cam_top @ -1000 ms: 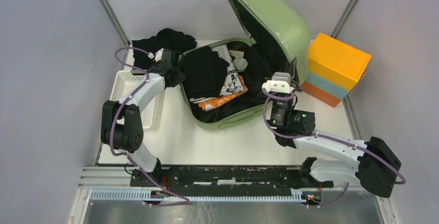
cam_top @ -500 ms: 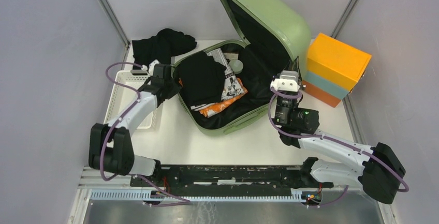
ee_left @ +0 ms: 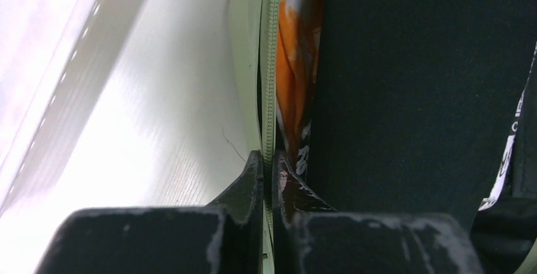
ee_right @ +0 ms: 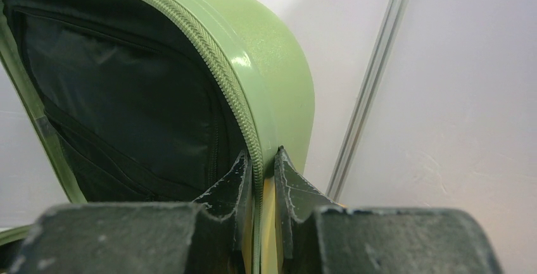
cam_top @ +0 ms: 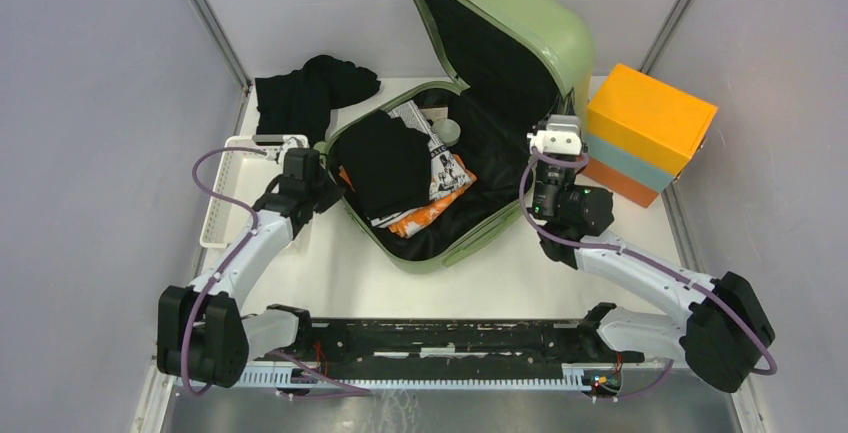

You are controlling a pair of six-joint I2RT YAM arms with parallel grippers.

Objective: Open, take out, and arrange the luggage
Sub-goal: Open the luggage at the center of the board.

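Luggage point(cam_top: 530, 28) open; left hand point(ee_left: 269, 163) clamps its base rim, right hand point(ee_right: 263, 166) clamps its raised lid edge.

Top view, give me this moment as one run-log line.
sage-green hard-shell suitcase: open, lid up | left jaws: shut on base rim | right jaws: shut on lid rim

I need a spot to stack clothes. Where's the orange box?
Top view, far right: the orange and light-blue box stands just right of the luggage, beside its raised lid.

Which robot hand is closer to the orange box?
Right. The right gripper pinches the luggage lid beside the box; the left gripper grips the rim on the far side.
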